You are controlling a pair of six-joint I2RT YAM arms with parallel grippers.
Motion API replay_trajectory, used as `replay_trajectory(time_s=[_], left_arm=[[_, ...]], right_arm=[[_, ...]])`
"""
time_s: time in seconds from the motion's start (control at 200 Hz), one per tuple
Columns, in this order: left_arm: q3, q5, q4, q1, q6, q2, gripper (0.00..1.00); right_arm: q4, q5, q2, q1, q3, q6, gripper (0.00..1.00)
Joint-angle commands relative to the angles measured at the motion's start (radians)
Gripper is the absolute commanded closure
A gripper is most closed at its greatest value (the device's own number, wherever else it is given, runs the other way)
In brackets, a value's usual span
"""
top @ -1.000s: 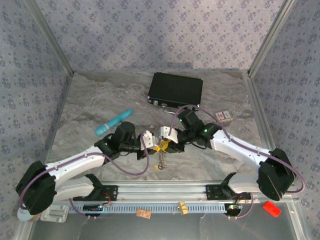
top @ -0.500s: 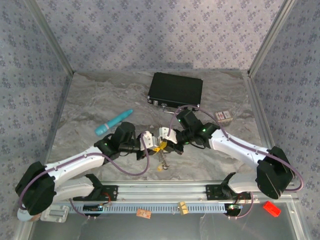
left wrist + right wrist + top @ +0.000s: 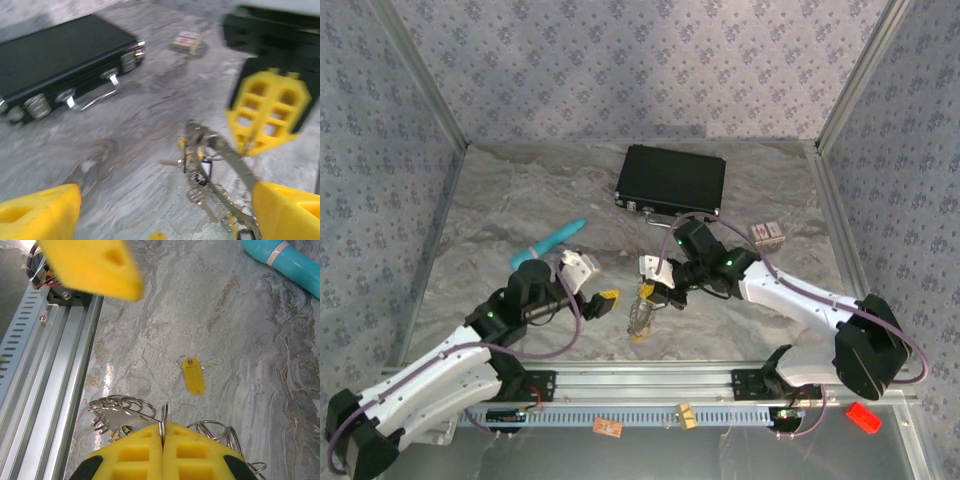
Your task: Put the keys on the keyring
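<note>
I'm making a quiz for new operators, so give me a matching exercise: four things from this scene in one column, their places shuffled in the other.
1. black case
2. teal stick
3. yellow-tagged key
4. keyring

A. pinched in the right gripper
B. flat on the table, just beyond the held ring
C. at the table's far end
D. on the table, left of centre

Pairs: 1-C, 2-D, 3-B, 4-A

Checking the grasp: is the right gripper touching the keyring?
Touching. The right wrist view shows the right gripper shut on a loop of the keyring.
</note>
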Motion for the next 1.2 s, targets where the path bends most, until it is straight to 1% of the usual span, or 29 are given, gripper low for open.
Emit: replay_trajectory(time_s=[0.0,0.055,0.11,0.185,0.245,0.305,0.4,0.525,0.59,0.665,0.74,0.905,1.129,1.199], left_arm=[[-0.005,-0.247,-0.098,0.011,-0.368,-0.008,0.15],[0.005,-0.298,-0.173,0.018,-0.488,0.003,0.16],[0.017,-0.347,-0.264,0.023,-0.624,0.019,0.13],[0.023,-0.353,-0.360,0.033,-0.788,0.050,0.16],[0.018,-0.323,-0.399,0.036,-0.899,0.082,0.19],[0.010,-0.273,-0.395,0.038,-0.997,0.118,0.22],[0.022,-0.204,-0.383,0.036,-1.097,0.190,0.24],[0.082,-0.147,-0.391,0.031,-1.119,0.307,0.31],[0.108,-0.128,-0.393,0.015,-1.123,0.367,0.41],[0.112,-0.084,-0.343,0.001,-1.154,0.425,0.45],[0.119,-0.075,-0.286,-0.016,-1.167,0.464,0.51],[0.141,-0.092,-0.306,-0.015,-1.154,0.525,0.56],[0.140,-0.052,-0.237,-0.013,-1.158,0.595,0.67],[0.137,-0.046,-0.237,-0.013,-1.165,0.612,0.68]], right_arm=[[0.024,-0.001,-0.029,0.006,-0.014,-0.011,1.00],[0.035,0.004,-0.035,0.007,-0.019,-0.006,1.00],[0.049,0.007,-0.039,0.009,-0.026,-0.002,1.00],[0.056,0.006,-0.041,0.010,-0.029,0.001,1.00],[0.056,0.007,-0.040,0.010,-0.029,0.001,1.00],[0.055,0.008,-0.039,0.012,-0.029,0.001,1.00],[0.050,0.011,-0.039,0.012,-0.027,0.001,1.00],[0.047,0.017,-0.044,0.015,-0.027,0.001,1.00],[0.047,0.017,-0.045,0.016,-0.029,0.001,1.00],[0.047,0.018,-0.047,0.016,-0.029,0.002,1.00],[0.046,0.019,-0.045,0.017,-0.029,0.002,1.00],[0.039,0.020,-0.050,0.020,-0.027,0.000,1.00],[0.034,0.024,-0.053,0.021,-0.028,0.000,1.00],[0.033,0.026,-0.055,0.024,-0.029,0.001,1.00]])
